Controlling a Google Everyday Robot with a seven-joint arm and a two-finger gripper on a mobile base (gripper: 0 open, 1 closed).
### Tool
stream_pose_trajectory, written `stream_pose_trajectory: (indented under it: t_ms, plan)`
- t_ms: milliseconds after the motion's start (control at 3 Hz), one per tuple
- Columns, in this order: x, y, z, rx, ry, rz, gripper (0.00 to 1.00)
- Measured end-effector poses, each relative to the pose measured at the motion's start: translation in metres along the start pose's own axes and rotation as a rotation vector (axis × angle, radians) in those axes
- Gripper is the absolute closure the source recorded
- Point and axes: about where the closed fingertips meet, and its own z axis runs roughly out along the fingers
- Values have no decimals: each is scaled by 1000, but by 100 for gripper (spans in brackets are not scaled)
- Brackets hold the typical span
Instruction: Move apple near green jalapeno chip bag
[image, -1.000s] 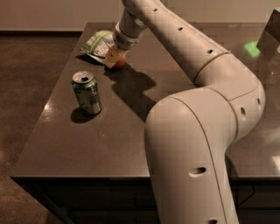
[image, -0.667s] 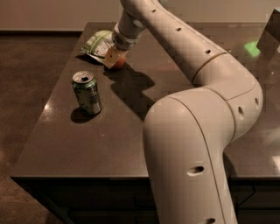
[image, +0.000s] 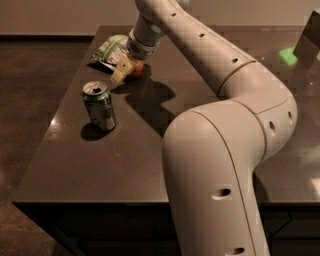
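The apple (image: 136, 68) is red and rests on the dark table (image: 75, 160) at the far left, just right of and close to the green jalapeno chip bag (image: 111, 47), a crinkled light-green and white bag. My gripper (image: 128, 75) reaches down from the pale arm around the apple. One pale finger (image: 119, 73) stands left of the apple with a small gap between them. The other finger is hidden behind the apple. The jaws look spread.
An opened green soda can (image: 100, 106) stands upright nearer the front, below and left of the apple. My big pale arm (image: 225, 150) fills the middle and right of the view. The table's left edge (image: 55, 115) is close to the can.
The visible finger has moved a little left, away from the apple. The apple, the bag and the can stay where they were.
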Motion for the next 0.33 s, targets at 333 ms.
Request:
stream_pose_trajectory:
  t_ms: [333]
  plan:
    - [0, 0, 0, 0, 0, 0, 0]
